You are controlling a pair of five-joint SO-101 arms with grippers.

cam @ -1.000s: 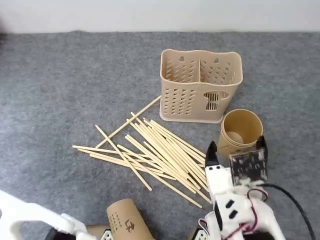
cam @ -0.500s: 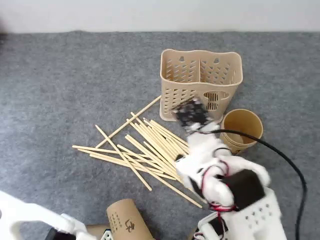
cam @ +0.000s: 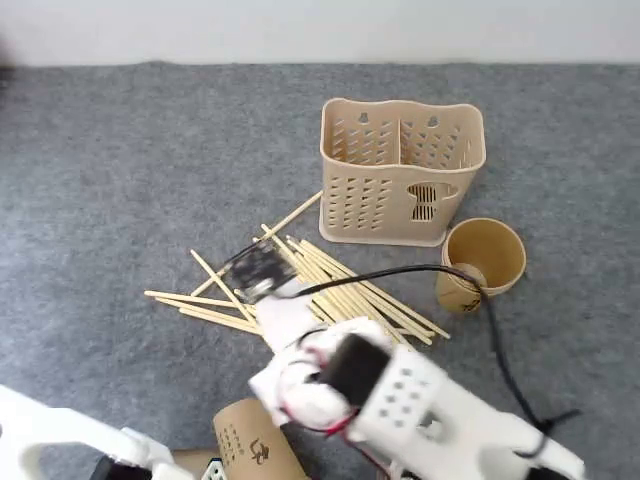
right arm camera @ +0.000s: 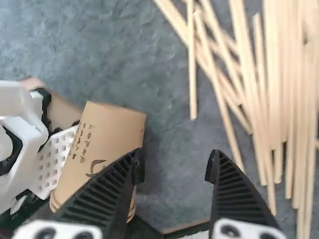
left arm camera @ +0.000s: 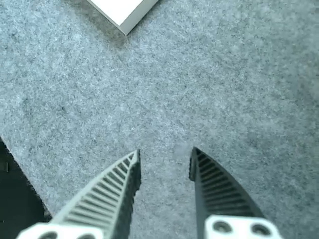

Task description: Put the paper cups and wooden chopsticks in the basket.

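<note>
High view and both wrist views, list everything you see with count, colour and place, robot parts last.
carpet: one, grey, under everything.
basket: one, beige, two compartments, far side, right of centre.
paper cups: several, brown; upright by the basket, others at the near edge, one of them on its side.
chopsticks: a pile, pale wood, before the basket.
left gripper: jaws open, over bare carpet.
right gripper: jaws open, between the lying cup and the chopsticks.
</note>
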